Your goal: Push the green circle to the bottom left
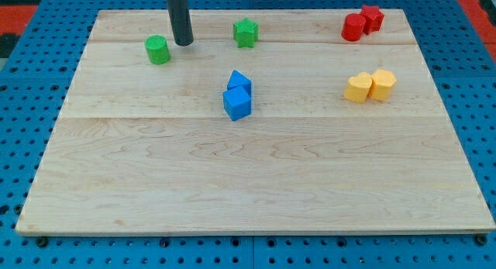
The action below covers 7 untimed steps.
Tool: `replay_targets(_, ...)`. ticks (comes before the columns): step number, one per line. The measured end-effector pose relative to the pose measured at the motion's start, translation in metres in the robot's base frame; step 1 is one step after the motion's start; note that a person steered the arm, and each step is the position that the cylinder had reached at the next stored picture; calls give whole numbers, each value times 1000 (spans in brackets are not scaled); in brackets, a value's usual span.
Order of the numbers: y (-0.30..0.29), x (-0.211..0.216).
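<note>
Green circle [157, 50] sits near the board's [256, 184] top-left, with my tip [184, 43] just beside it at its 2 o'clock, small gap, not touching as far as I can tell. The tip is a bare rod: nothing to clench or release, nothing held.

Risks from here:
- The target is at 7 o'clock from the circle, and the tip is roughly on the opposite side, so the line looks OK. But the tip sits slightly high-right; if contact lands off-centre, a round block will roll off the rod and squirt toward 9 o'clock, possibly off the left edge, which is close.
- Long diagonal travel: small heading errors build up, and the circle may slip past the tip midway.
- Green star [246, 32] at 3 o'clock of the tip and the blue blocks [238, 95] at 5 o'clock are apart from the path; only a wide re-approach swing would clip them.
- Red [362, 22] and yellow [370, 86] pairs sit far right, no concern.
</note>
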State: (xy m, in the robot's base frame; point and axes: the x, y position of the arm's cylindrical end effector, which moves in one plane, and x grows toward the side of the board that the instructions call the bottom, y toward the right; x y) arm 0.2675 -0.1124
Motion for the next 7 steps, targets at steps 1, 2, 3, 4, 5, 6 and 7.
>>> replay_targets(1, 0, -15)
replay_targets(2, 0, -23)
replay_targets(3, -12, -2)
replay_targets(4, -35, 33)
replay_targets(5, -36, 38)
replay_targets(6, -46, 17)
replay_targets(7, -79, 56)
